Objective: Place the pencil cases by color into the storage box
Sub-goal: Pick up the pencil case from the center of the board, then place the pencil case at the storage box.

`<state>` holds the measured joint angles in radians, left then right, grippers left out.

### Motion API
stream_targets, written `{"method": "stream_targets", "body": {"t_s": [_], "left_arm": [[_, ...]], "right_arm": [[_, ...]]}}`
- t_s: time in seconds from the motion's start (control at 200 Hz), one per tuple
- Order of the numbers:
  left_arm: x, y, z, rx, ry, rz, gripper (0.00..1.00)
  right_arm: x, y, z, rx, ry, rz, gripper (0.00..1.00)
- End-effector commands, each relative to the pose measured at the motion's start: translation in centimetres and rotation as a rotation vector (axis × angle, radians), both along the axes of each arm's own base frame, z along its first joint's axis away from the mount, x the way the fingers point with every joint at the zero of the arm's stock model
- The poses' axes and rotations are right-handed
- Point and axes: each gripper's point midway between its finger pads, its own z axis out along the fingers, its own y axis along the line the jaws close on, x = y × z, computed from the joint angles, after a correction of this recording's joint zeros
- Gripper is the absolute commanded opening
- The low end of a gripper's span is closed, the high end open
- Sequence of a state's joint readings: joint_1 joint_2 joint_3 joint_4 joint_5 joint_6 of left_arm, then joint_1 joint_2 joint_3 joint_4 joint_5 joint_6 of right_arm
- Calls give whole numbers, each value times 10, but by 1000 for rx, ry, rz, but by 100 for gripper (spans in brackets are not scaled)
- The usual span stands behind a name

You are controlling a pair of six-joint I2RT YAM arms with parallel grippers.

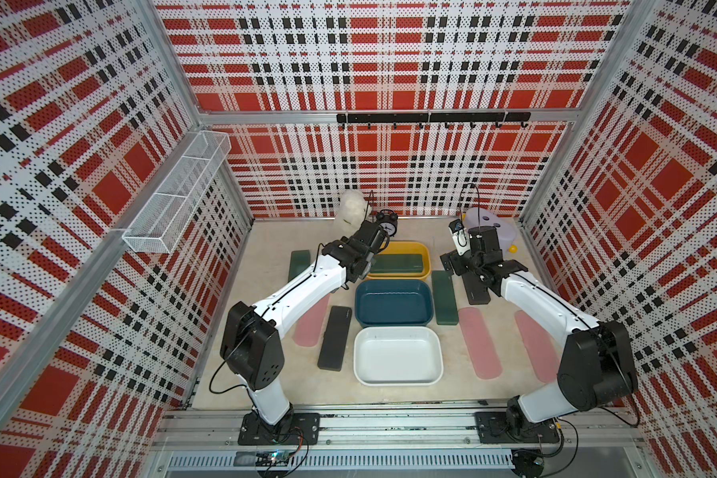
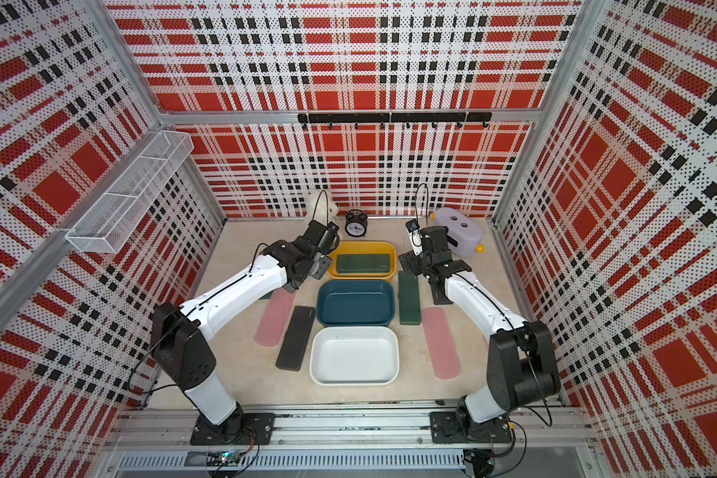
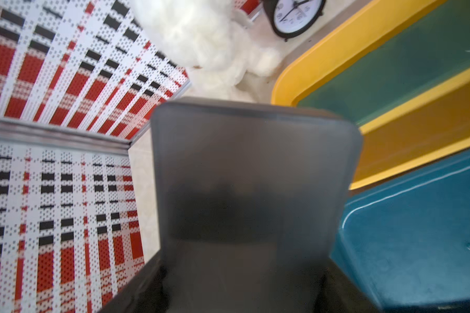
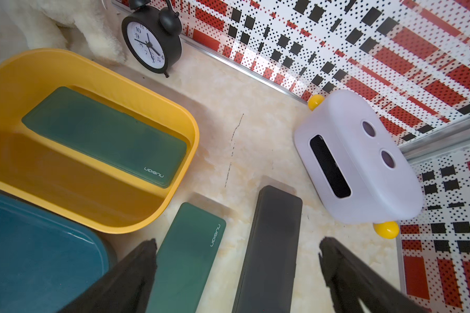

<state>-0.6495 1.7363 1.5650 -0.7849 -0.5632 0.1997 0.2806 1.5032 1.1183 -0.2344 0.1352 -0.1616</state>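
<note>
Grip: my left gripper [image 3: 242, 292] clamps flat black hard-plastic pencil case [image 3: 255, 162] by its end.
Feel: likely light, stiff, slick.
Idle: right gripper [image 4: 238, 250] spread, empty.

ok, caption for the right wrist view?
Open right fingers by a green case and a black case; yellow tub alongside holds another green case.

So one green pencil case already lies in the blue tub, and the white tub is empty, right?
Not quite. The green pencil case lies in the yellow tub, not the blue tub, as the right wrist view shows. The white tub is empty.
</note>
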Motion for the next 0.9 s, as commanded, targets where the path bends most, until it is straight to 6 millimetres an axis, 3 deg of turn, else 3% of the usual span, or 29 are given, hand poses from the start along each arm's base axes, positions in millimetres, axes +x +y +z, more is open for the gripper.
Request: {"method": "stream_targets", "body": {"t_s": [0.0, 0.25, 0.386, 0.606, 0.897], "left_arm": [[-5, -42, 3, 26, 7, -198, 7], [-37, -115, -24, 26, 111, -508, 6], [-47, -138, -40, 63, 141, -591, 6], [-52, -152, -70, 108, 197, -645, 6], [-50, -150, -91, 160, 235, -661, 6]], "right_arm": [[0, -14, 21, 36, -68, -68, 100], [-5, -26, 19, 44, -73, -102, 100], [-6, -30, 18, 48, -73, -112, 100], [-10, -34, 14, 48, -66, -117, 100], [-13, -40, 12, 55, -62, -122, 100]]}}
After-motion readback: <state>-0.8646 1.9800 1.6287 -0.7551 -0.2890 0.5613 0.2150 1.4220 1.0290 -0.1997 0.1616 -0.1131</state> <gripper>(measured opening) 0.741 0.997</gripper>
